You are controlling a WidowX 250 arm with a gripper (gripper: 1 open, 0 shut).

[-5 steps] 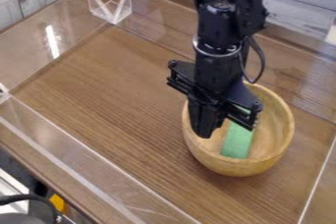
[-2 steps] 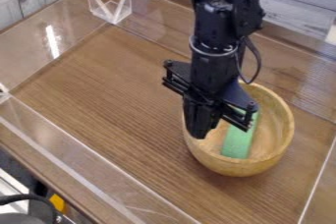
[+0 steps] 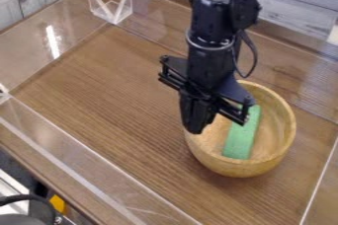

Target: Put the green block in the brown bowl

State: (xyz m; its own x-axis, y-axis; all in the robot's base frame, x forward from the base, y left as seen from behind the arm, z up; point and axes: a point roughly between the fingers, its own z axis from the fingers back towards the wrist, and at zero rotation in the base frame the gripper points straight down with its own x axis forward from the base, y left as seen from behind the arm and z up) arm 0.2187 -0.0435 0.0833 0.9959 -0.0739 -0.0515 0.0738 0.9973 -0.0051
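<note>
The green block (image 3: 243, 135) lies inside the brown bowl (image 3: 240, 162), across the middle of its bottom. My gripper (image 3: 199, 122) points straight down over the bowl's left rim, beside the block's left edge. Its black fingers are shut and hold nothing. The block's upper end is partly hidden behind the fingers.
The bowl stands on a wooden table (image 3: 93, 81) ringed by a clear plastic barrier (image 3: 53, 41). A clear triangular stand (image 3: 110, 7) sits at the far left corner. The table's front edge runs along the lower left.
The gripper has drifted slightly left and up, away from the block toward the bowl's left rim. The block stays lying in the bowl.
</note>
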